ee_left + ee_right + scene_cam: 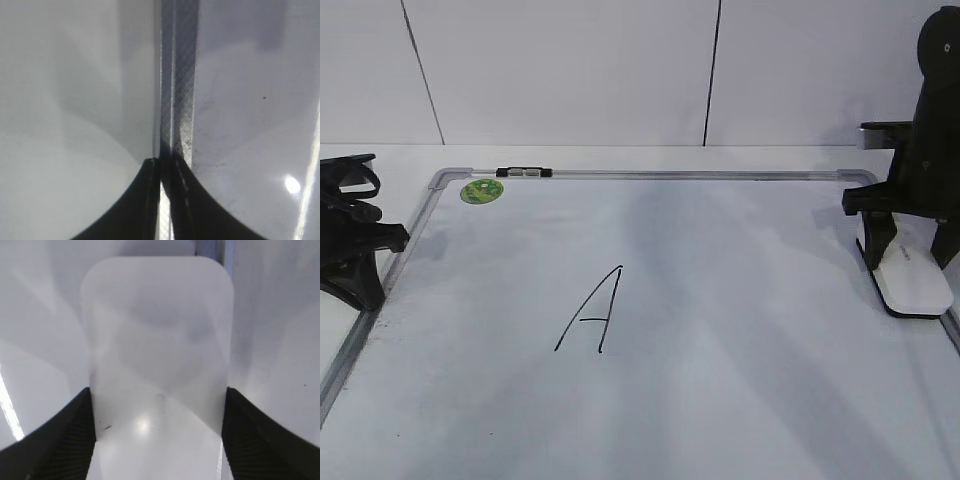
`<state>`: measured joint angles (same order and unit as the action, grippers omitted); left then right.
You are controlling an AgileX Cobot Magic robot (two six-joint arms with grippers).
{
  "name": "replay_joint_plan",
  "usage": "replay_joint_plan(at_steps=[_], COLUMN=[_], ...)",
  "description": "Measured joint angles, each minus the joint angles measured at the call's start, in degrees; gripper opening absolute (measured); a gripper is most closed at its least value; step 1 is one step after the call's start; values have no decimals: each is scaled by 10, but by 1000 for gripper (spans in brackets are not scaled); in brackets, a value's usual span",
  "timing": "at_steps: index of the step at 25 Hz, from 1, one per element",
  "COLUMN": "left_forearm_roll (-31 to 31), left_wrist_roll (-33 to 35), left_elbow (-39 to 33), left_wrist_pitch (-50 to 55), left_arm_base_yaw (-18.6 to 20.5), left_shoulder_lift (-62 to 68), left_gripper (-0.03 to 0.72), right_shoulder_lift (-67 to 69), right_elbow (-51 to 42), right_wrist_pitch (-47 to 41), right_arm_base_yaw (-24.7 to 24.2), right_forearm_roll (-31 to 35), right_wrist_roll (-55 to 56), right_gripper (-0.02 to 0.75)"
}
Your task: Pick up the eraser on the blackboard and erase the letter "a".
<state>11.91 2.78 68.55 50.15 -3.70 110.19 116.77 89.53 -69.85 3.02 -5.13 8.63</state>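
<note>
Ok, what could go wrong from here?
Only a big letter A shows on the board; a sweep there would wipe the right mark. The eraser, between the right tool's fingers, sits close to the board's right frame and could catch on it.

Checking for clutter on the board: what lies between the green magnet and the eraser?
In the exterior view, only bare blackboard lies between the green magnet and the eraser.
</note>
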Motion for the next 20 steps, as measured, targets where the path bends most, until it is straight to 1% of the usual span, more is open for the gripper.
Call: replay_joint_plan(at_steps=[17,20], left_forearm_roll=[3,3], left_wrist_roll=[0,0], left_elbow=[0,0], left_wrist_pitch=[0,0], left_arm_base_yaw=[0,0], left_shoulder_lift=[0,0], left_gripper=[44,44], right_shoulder_lift=[0,0], right_elbow=[0,0], right_wrist_pitch=[1,1], right_arm_base_yaw=[0,0], right_forearm_roll=[0,10], right_wrist_roll=[0,0], right_gripper=[556,556])
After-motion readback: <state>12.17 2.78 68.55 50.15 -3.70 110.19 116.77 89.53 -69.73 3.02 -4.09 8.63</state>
